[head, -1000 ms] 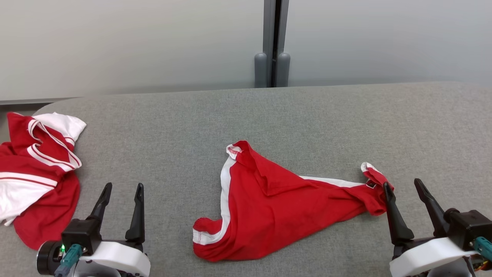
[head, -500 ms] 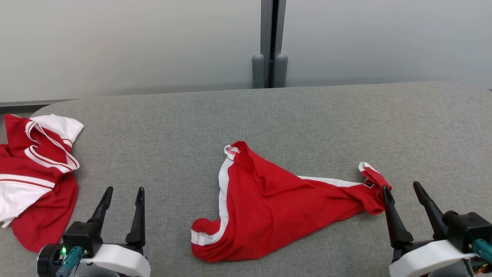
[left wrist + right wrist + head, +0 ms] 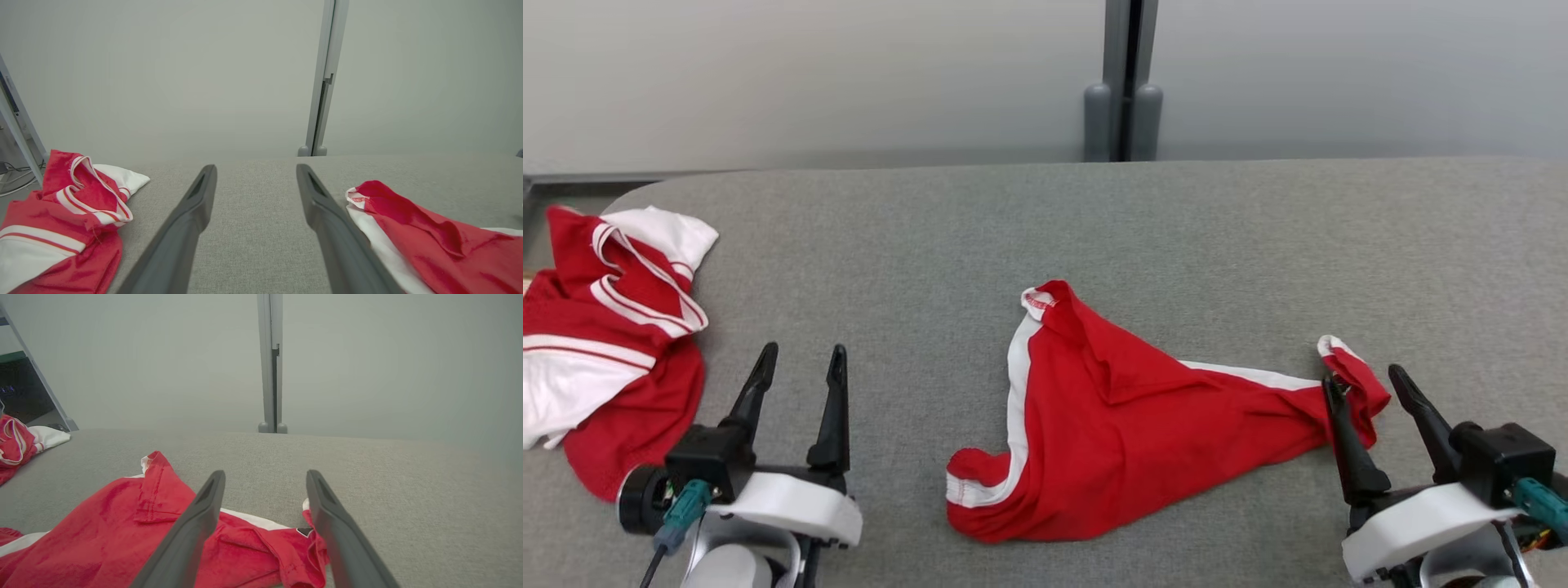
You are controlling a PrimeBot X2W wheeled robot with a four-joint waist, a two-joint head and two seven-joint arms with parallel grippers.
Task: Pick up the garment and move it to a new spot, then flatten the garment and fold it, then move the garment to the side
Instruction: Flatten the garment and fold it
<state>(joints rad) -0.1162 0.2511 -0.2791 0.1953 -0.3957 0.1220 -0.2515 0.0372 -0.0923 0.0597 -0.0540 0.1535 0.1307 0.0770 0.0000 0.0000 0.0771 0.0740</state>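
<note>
Far left: a second garment (image 3: 605,351), red and white, lies bunched at the edge of the grey fabric-covered tabletop (image 3: 1094,220). We judge it is not the piece being worked on.

Left hand (image 3: 802,353): fingers spread wide and grasping nothing. It hovers well above bare tabletop between the bunched piece and the work piece, apart from both.

Centre: the red garment (image 3: 1143,425) has white side stripes and reads as sports shorts, though we are not certain. It lies crumpled in a rough triangle. One white-tabbed peak points away from us, a curled hem sits at the near left, and a twisted tail runs off to the right. It is not flat and no fold has been made.

Right hand (image 3: 1362,376): released, fingers wide, straddling the twisted right tip of the red garment. In the right wrist view the tip lies between the two fingers, closer to the outer one. We cannot tell whether the cloth touches either finger.

Step in hand (our judgement): the first pick-up. The right hand is set to grasp but has not clenched.

Next move calls for:
- The right hand to go low enough to catch the cloth rather than skim over it, then close on the tip.
- The left hand to travel right to the striped left edge, so the lift is shared and the cloth hangs open instead of in a rope.
</note>
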